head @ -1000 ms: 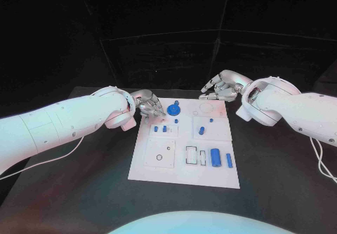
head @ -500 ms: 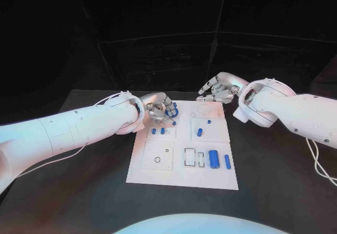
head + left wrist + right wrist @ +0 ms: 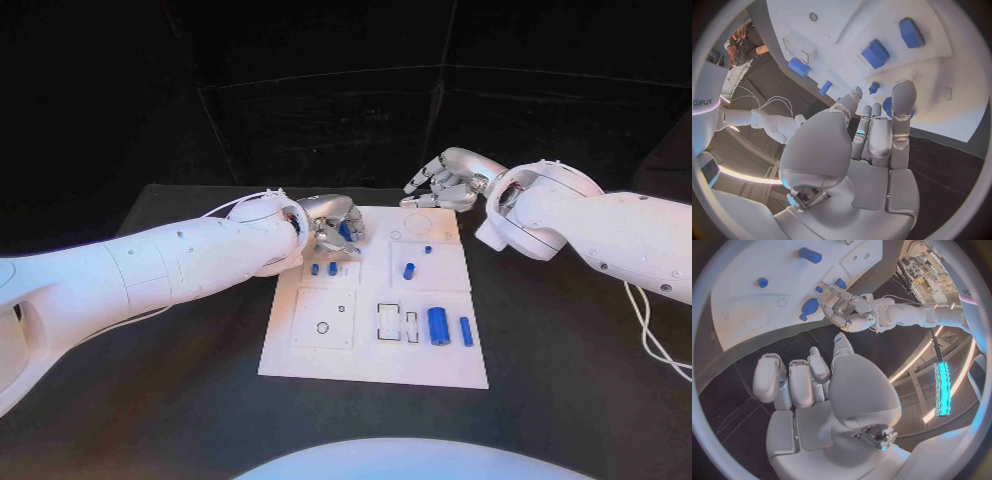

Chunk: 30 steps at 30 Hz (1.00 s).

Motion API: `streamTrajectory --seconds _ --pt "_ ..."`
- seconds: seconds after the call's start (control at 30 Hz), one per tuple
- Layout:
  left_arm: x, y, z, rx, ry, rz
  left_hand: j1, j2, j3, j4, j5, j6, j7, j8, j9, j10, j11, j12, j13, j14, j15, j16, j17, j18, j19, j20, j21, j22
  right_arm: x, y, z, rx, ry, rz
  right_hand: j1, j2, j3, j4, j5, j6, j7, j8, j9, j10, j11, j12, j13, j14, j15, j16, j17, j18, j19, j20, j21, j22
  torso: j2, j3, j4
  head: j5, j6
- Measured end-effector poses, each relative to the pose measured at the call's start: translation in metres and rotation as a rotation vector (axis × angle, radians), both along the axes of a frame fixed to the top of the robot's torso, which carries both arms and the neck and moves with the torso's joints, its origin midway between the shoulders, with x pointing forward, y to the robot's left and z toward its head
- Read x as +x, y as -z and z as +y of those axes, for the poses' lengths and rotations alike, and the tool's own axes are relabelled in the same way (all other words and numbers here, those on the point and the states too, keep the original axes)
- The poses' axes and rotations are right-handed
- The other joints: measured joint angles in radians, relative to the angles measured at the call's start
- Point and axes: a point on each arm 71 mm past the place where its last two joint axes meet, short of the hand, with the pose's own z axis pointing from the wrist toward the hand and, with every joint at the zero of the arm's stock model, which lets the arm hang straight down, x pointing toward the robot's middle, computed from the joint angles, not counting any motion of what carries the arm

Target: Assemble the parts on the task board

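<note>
We see the white task board [image 3: 378, 355], a flat matte plate, lying in the middle of the black table [image 3: 173, 400]. No writing on the board can be read; the only readable word in sight is an upside-down dark one on the robot's casing in the left wrist view, "sharp".

On the board's near end stands a thick blue cylinder [image 3: 437, 326] with a slimmer blue bar [image 3: 466, 331] just beside it, next to two rectangular outlined slots [image 3: 392, 321]. A raised square panel [image 3: 326, 318] bears a small ring mark.

Farther along, two small blue blocks [image 3: 323, 268] sit side by side, and a short blue peg [image 3: 410, 270] lies on the neighbouring panel.

At the far left of the board the left hand [image 3: 335, 228], silver and jointed, reaches over a round blue disc [image 3: 887, 106]. In the left wrist view its fingers [image 3: 902, 102] are bent and close together, one fingertip touching the disc, nothing gripped.

Beyond the board's far edge the right hand [image 3: 447, 181] hovers above the table. Its fingers [image 3: 770, 377] are loosely curled and apart, holding nothing.
</note>
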Motion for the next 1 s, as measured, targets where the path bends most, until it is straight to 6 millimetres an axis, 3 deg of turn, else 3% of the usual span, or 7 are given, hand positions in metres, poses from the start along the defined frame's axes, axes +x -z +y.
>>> streamTrajectory --seconds 0.33,0.6,0.67,0.77,1.0 --pt "0.004 0.004 -0.008 0.068 -0.03 0.0 0.01 0.023 0.028 -0.02 0.0 0.039 -0.007 -0.013 -0.012 0.037 -0.004 0.0 -0.023 0.003 -0.003 -0.008 -0.033 0.0 0.013 -0.006 0.037 0.043 0.0 0.0 0.002 0.001 -0.004 0.0 0.004 0.004 0.0 0.0 0.005 0.0 0.0 0.0 0.0 0.0 0.0 0.0 0.0 0.0 0.0 0.0 0.0 0.0 0.0 0.0 0.0 0.0 0.0 0.0006 0.0002 -0.002 -0.002" --pt "0.005 0.007 -0.012 0.115 -0.035 0.015 0.009 0.023 0.047 -0.03 0.0 0.058 -0.009 -0.03 -0.025 0.061 -0.007 -0.014 -0.047 0.003 -0.003 -0.008 -0.051 0.0 0.017 -0.01 0.05 0.06 0.0 0.0 0.003 0.002 -0.005 -0.001 0.004 0.004 0.0 0.0 0.005 0.0 0.0 0.0 0.0 0.0 0.0 0.0 0.0 0.0 0.0 0.0 0.0 0.0 0.0 0.0 0.0 0.0 0.0 0.0006 0.0015 -0.003 -0.006" --pt "0.005 0.008 -0.014 0.126 -0.033 0.022 0.003 0.027 0.047 -0.03 0.0 0.06 -0.011 -0.03 -0.026 0.068 -0.007 -0.017 -0.049 0.003 -0.003 -0.011 -0.055 -0.015 0.017 -0.01 0.057 0.066 0.0 0.0 0.003 0.002 -0.006 -0.001 0.004 0.004 0.0 0.0 0.005 0.0 0.0 0.0 0.0 0.0 0.0 0.0 0.0 0.0 0.0 0.0 0.0 0.0 0.0 0.0 0.0 0.0 0.0 0.0004 0.0016 -0.003 -0.007" --pt "0.005 0.009 -0.014 0.137 -0.031 0.03 -0.007 0.016 0.047 -0.03 0.0 0.06 -0.011 -0.035 -0.029 0.072 -0.011 -0.019 -0.052 0.003 -0.003 -0.015 -0.066 -0.016 0.017 -0.01 0.061 0.073 0.0 0.0 0.003 0.002 -0.006 -0.001 0.004 0.004 0.0 0.0 0.005 0.0 0.0 0.0 0.0 0.0 0.0 0.0 0.0 0.0 0.0 0.0 0.0 0.0 0.0 0.0 0.0 0.0 0.0 0.0004 0.0017 -0.004 -0.007" --pt "0.006 0.008 -0.016 0.15 -0.027 0.037 -0.007 0.016 0.047 -0.03 0.0 0.06 -0.011 -0.035 -0.03 0.075 -0.007 -0.019 -0.054 0.003 -0.003 -0.015 -0.07 -0.016 0.017 -0.01 0.062 0.076 0.001 0.0 0.004 0.002 -0.007 -0.001 0.004 0.004 0.0 0.0 0.005 0.0 0.0 0.0 0.0 0.0 0.0 0.0 0.0 0.0 0.0 0.0 0.0 0.0 0.0 0.0 0.0 0.0 -0.001 0.0002 0.003 -0.005 -0.008"
